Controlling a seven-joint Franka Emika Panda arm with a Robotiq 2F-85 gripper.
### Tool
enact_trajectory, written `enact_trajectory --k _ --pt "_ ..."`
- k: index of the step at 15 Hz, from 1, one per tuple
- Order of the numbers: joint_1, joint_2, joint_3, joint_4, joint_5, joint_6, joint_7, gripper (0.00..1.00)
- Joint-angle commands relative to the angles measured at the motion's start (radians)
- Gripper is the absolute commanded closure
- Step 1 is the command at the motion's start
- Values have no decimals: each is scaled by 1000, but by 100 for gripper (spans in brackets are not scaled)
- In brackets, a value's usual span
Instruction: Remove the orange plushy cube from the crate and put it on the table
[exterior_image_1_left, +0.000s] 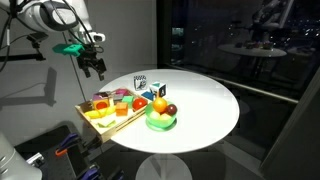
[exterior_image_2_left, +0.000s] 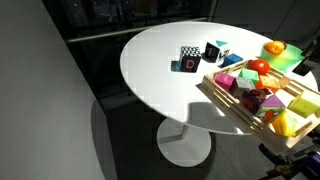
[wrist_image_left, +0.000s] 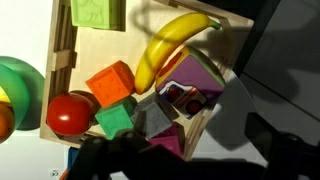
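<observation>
The orange plushy cube (wrist_image_left: 110, 82) lies in the crate (wrist_image_left: 63, 60) next to a red round toy (wrist_image_left: 68, 113) and a green cube (wrist_image_left: 115, 120). The crate stands at the table's edge in both exterior views (exterior_image_1_left: 108, 124) (exterior_image_2_left: 228, 104). The table (exterior_image_1_left: 200, 105) (exterior_image_2_left: 160, 60) is round and white. My gripper (exterior_image_1_left: 94, 68) hangs in the air above and behind the crate, clear of the toys. Its dark fingers (wrist_image_left: 190, 160) show wide apart at the bottom of the wrist view, open and empty.
The crate also holds a banana (wrist_image_left: 170, 45), a light green block (wrist_image_left: 97, 12), and purple and grey blocks. A green bowl (exterior_image_1_left: 160, 122) with an orange ball stands beside it. Two printed cubes (exterior_image_1_left: 143, 87) (exterior_image_2_left: 190, 60) sit on the table.
</observation>
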Motion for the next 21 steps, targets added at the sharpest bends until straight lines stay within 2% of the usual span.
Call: enact_trajectory --k 1,8,15,21 --pt "9 72 -15 20 -13 30 -100 0" --pt "31 150 -23 7 -24 137 -320 0" --pt "27 150 -17 -1 -6 128 -297 0" --pt "33 202 -26 -1 -2 160 -375 0"
